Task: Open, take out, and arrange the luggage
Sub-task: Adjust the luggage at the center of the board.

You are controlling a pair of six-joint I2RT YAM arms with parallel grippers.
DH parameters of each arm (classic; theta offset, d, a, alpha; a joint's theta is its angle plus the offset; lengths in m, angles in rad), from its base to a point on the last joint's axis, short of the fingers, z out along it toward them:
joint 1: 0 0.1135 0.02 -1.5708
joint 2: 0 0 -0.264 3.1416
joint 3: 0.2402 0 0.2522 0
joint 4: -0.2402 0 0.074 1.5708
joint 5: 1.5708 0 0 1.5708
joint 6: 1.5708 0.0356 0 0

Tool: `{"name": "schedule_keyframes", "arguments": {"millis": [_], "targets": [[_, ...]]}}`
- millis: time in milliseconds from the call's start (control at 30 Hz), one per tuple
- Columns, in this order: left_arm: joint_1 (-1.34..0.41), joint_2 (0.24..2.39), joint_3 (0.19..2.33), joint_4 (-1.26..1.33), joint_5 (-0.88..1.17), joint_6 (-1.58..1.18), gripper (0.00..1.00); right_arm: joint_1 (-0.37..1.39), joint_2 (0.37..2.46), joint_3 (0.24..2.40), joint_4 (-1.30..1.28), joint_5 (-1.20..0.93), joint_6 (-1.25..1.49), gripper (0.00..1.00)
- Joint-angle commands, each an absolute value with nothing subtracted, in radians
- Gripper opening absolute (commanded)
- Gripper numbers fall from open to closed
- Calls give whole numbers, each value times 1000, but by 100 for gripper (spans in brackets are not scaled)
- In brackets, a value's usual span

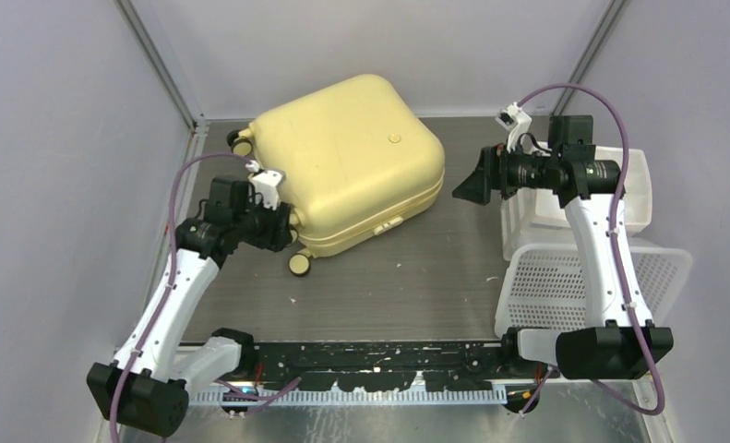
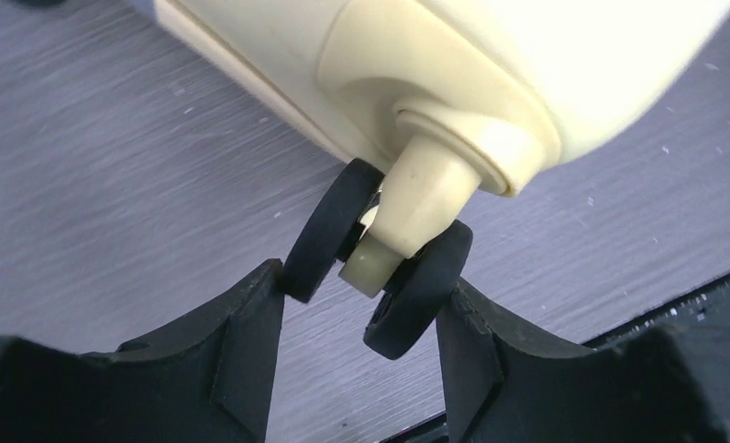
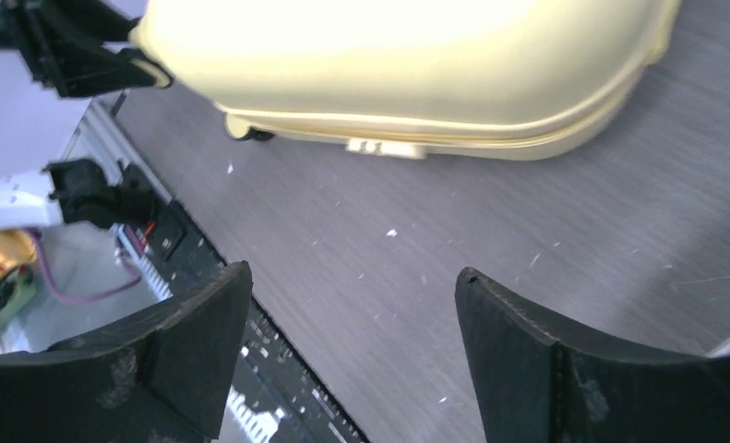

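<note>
At back left on the table (image 1: 416,277), we see the luggage (image 1: 347,166) lying flat and closed. Our left gripper (image 2: 361,281) straddles one caster wheel (image 2: 416,198), fingertips right at its discs, gripping it. Our right gripper (image 3: 353,286) hangs wide open and empty, to its right.

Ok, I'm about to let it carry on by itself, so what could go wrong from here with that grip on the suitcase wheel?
The left claw pinches the caster wheel only at its fingertips; a round wheel could roll or slip out. The right claw hangs open, apart from the closed luggage, so a one-corner pull might swing it toward the white basket.
</note>
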State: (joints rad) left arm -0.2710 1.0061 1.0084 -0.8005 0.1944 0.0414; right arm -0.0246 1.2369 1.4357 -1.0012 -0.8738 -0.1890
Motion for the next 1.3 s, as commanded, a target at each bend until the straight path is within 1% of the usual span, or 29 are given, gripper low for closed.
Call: {"name": "schedule_keyframes", "arguments": {"millis": [0, 67, 133, 167, 200, 233, 267, 300, 367, 400, 467, 533, 600, 700, 767, 867, 967, 1033, 1100, 1233, 1267], "targets": [[-102, 977, 1033, -763, -134, -155, 0, -2, 1289, 1518, -792, -734, -19, 81], [-79, 969, 1062, -776, -95, -189, 1, 0, 1334, 1545, -737, -647, 30, 71], [-74, 940, 1115, -803, 22, -245, 20, 45, 1397, 1585, -711, -536, 47, 61], [-73, 914, 1145, -808, 81, -277, 39, 56, 1428, 1609, -705, -497, 37, 56], [-73, 883, 1178, -803, 115, -307, 55, 69, 1458, 1631, -700, -457, 32, 49], [-74, 851, 1191, -792, 122, -336, 69, 78, 1493, 1652, -692, -423, 30, 42], [-73, 823, 1207, -783, 98, -363, 80, 87, 1524, 1670, -681, -398, 29, 36], [-73, 796, 1218, -769, 62, -378, 87, 96, 1553, 1691, -665, -375, 32, 31], [-72, 793, 1217, -748, -30, -379, 93, 110, 1615, 1715, -633, -350, 51, 25], [-70, 811, 1217, -736, -59, -375, 95, 117, 1648, 1730, -619, -342, 64, 24], [-51, 896, 1221, -704, -53, -379, 97, 138, 1710, 1764, -593, -316, 88, 22], [-10, 980, 1225, -650, 11, -412, 97, 161, 1766, 1790, -570, -267, 94, 22], [79, 1063, 1224, -570, 88, -474, 98, 177, 1828, 1821, -556, -202, 96, 22], [199, 1211, 1230, -466, 212, -583, 98, 186, 1904, 1883, -566, -157, 108, 26], [245, 1320, 1252, -428, 269, -634, 98, 188, 1945, 1905, -574, -196, 113, 27], [262, 1448, 1283, -366, 380, -690, 100, 201, 1976, 1897, -566, -320, 128, 29], [262, 1512, 1272, -259, 508, -753, 100, 236, 1971, 1851, -555, -377, 113, 31], [261, 1521, 1251, -206, 547, -774, 100, 256, 1945, 1796, -530, -419, 110, 32], [260, 1523, 1234, -175, 566, -776, 96, 276, 1914, 1738, -508, -469, 105, 32], [262, 1522, 1223, -202, 609, -738, 75, 337, 1829, 1629, -487, -527, 107, 32], [263, 1513, 1215, -214, 605, -727, 72, 353, 1806, 1591, -481, -533, 111, 32]]}}
